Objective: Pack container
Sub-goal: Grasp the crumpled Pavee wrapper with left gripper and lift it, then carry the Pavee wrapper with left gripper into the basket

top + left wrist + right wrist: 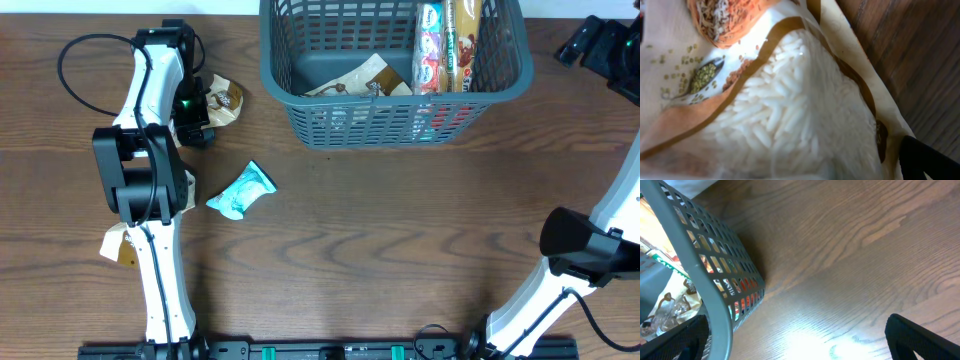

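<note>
The container (400, 98), a dark grey-blue slotted basket, stands at the far middle of the table. It holds a brown packet (352, 80) lying flat and two tall packets (445, 45) standing at its right side. My left gripper (195, 118) is low over a white-and-brown rice packet (225, 98) to the left of the basket. In the left wrist view the rice packet (790, 110) fills the frame between my open jaws (800, 172); only the right finger shows. My right gripper (800, 345) is open and empty beside the basket's right wall (700, 275).
A teal packet (240, 192) lies on the wood just to the right of the left arm. A tan packet (120, 245) lies partly under the left arm near the front left. The right arm's wrist (600, 45) is at the far right edge.
</note>
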Available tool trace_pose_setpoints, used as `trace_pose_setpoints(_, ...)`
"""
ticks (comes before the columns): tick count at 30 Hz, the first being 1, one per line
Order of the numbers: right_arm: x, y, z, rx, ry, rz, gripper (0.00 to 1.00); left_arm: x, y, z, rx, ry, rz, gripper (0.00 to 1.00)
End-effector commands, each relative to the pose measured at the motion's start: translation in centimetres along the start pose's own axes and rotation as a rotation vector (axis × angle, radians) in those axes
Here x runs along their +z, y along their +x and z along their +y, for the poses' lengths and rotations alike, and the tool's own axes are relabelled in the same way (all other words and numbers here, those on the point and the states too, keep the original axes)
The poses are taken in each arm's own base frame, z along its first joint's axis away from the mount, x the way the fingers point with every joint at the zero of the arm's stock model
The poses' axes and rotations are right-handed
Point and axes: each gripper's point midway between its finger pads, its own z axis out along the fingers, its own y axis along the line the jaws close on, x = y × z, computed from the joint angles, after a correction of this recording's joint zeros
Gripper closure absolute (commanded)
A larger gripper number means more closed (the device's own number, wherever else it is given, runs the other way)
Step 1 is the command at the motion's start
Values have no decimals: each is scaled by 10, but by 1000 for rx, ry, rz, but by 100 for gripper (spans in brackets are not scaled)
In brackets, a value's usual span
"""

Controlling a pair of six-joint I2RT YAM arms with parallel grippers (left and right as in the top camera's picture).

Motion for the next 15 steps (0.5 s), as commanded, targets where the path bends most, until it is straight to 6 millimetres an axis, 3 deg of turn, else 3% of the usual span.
trace_pose_setpoints(1, -1, 1, -1, -3, -1, 3, 1, 11, -3, 2, 14, -30, -19, 1)
trace_pose_setpoints(15, -1, 1, -1, -3, -1, 3, 1, 22, 31, 7, 90, -10, -30, 1)
